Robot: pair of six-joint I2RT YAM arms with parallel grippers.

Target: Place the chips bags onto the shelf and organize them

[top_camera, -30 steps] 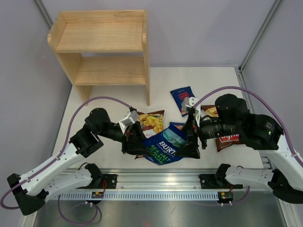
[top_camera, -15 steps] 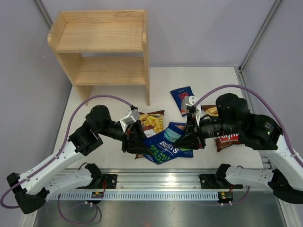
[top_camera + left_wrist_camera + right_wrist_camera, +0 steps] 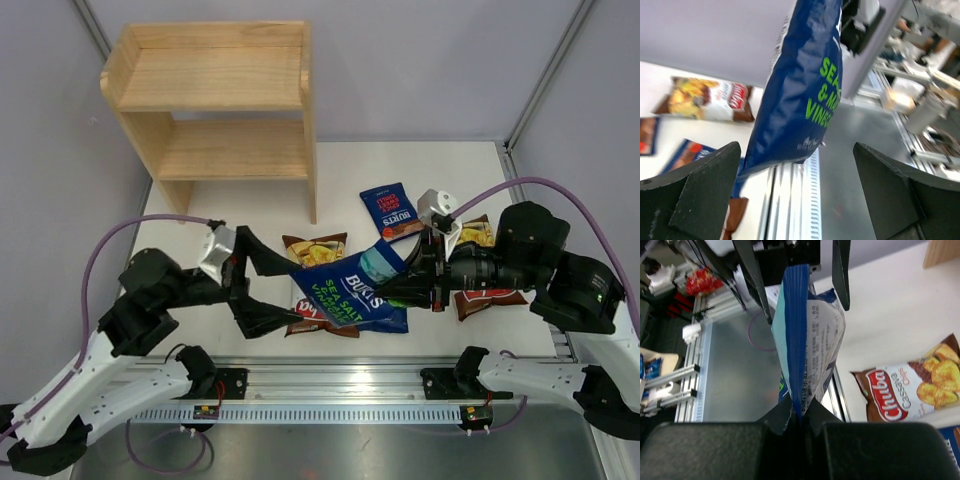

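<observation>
Between the two arms, lifted off the table [image 3: 245,200], hangs the green-lettered Burts bag [image 3: 345,295]; the right gripper [image 3: 392,290] is clenched on one short end of it, the seam pinched flat between its fingers; the bag's long axis runs from that grip leftward across the table, its free end pointing at the left gripper [image 3: 280,293], not at the shelf [image 3: 235,150]; the left gripper is released, jaws spread wide and holding nothing, its opening facing the free end from just beside it, and I cannot tell whether a fingertip brushes the foil; the shelf stands at the far left corner, well apart from the bag, both tiers bare, and the left arm is the nearer one to it; so the coming move, as I judge it, turns on swinging that long axis toward the far left, either by a handover or by a long reach from the right; a Chuba bag [image 3: 318,250] lies flat beneath
</observation>
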